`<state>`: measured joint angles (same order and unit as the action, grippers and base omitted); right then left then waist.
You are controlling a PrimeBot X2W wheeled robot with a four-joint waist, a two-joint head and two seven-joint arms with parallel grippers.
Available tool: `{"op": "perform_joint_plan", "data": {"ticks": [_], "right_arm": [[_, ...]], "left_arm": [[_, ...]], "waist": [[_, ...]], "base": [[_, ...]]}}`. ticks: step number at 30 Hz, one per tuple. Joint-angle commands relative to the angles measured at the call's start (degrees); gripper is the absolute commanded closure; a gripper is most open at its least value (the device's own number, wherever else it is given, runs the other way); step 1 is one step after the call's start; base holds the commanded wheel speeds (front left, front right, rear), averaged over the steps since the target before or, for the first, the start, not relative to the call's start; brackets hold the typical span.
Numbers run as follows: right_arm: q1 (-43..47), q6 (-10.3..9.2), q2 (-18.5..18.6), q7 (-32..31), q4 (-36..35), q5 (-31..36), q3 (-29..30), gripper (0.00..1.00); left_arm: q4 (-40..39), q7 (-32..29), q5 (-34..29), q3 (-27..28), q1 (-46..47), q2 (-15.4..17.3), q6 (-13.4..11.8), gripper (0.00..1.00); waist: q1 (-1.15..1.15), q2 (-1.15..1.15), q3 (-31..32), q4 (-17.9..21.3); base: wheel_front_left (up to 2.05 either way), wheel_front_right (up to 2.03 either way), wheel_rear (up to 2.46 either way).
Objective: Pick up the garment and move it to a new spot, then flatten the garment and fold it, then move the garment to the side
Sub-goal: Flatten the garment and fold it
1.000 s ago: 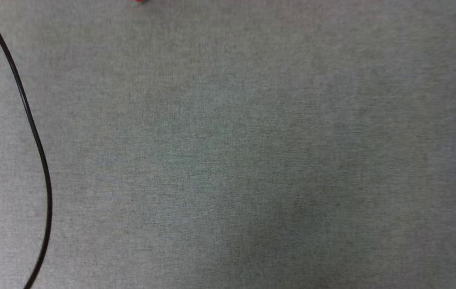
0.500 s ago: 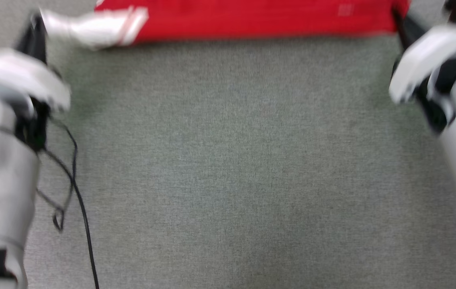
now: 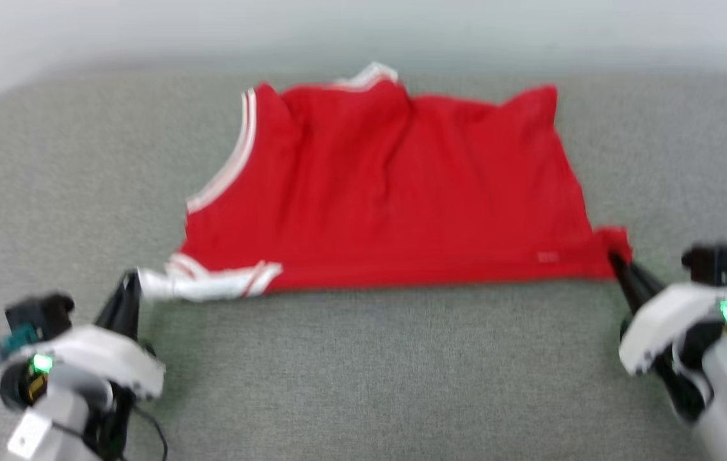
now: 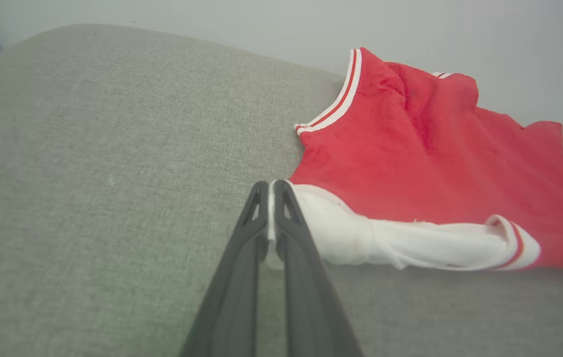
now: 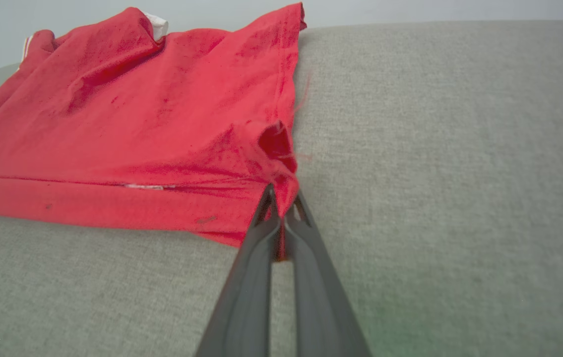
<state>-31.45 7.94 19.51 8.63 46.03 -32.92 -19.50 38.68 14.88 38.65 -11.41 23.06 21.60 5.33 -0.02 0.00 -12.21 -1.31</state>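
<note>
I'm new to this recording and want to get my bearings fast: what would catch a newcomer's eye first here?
The bright red garment dominates the middle of the head view, spread somewhat rumpled on a grey fabric surface. At its near edge, the left gripper is shut on the white sleeve. At the opposite end, the right gripper is shut on the red corner.
</note>
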Motion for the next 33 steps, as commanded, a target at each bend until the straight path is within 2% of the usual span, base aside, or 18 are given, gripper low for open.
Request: {"op": "perform_joint_plan", "data": {"ticks": [1,4,10,17,21,24,27,33], "right_arm": [[3.41,-0.84,2.61,0.30,-0.38,-0.57,2.10,1.00],[9.54,-0.88,3.15,-0.23,-3.01,0.40,4.46,1.00],[22.89,-0.94,1.59,-3.58,-11.11,4.06,10.87,1.00],[38.73,-0.95,-4.07,-11.84,-26.95,10.41,20.97,1.00],[45.51,-0.95,-8.11,-17.60,-36.85,13.88,25.62,1.00],[47.72,-0.92,-10.23,-21.65,-42.84,15.75,27.05,1.00],[46.85,-0.84,-11.07,-24.89,-46.72,17.29,27.51,1.00],[40.67,-0.53,-10.18,-28.44,-47.64,19.17,25.54,1.00]], "left_arm": [[-1.02,-0.01,0.78,1.42,-3.36,2.13,-1.90,1.00],[-5.29,-1.32,1.58,2.20,-9.73,2.78,-3.98,1.00],[-16.12,-4.95,2.82,3.73,-21.92,4.29,-8.76,1.00],[-29.18,-9.56,4.24,5.25,-33.82,5.47,-14.52,1.00],[-35.26,-11.85,4.51,5.62,-37.95,6.08,-16.84,1.00],[-38.27,-13.11,3.98,4.56,-37.45,6.20,-17.22,1.00],[-39.28,-14.01,3.39,3.11,-33.91,6.15,-16.47,1.00],[-35.51,-14.40,1.66,-0.51,-25.03,4.45,-14.02,1.00]], "waist": [[0.02,0.00,3.71,-0.73],[0.02,0.00,6.40,-0.84],[0.02,0.00,10.71,-1.23],[0.02,0.00,13.21,-1.59],[0.02,0.00,13.17,-1.94],[0.02,0.00,12.51,-2.13],[0.02,0.00,10.94,-2.10],[0.02,0.00,7.46,-1.22]], "base": [[0.00,0.00,0.00],[0.00,0.00,0.00],[0.00,0.00,0.00],[0.00,0.00,0.00],[0.00,0.00,0.00],[0.00,0.00,0.00],[0.00,0.00,0.00],[0.00,0.00,0.00]]}}
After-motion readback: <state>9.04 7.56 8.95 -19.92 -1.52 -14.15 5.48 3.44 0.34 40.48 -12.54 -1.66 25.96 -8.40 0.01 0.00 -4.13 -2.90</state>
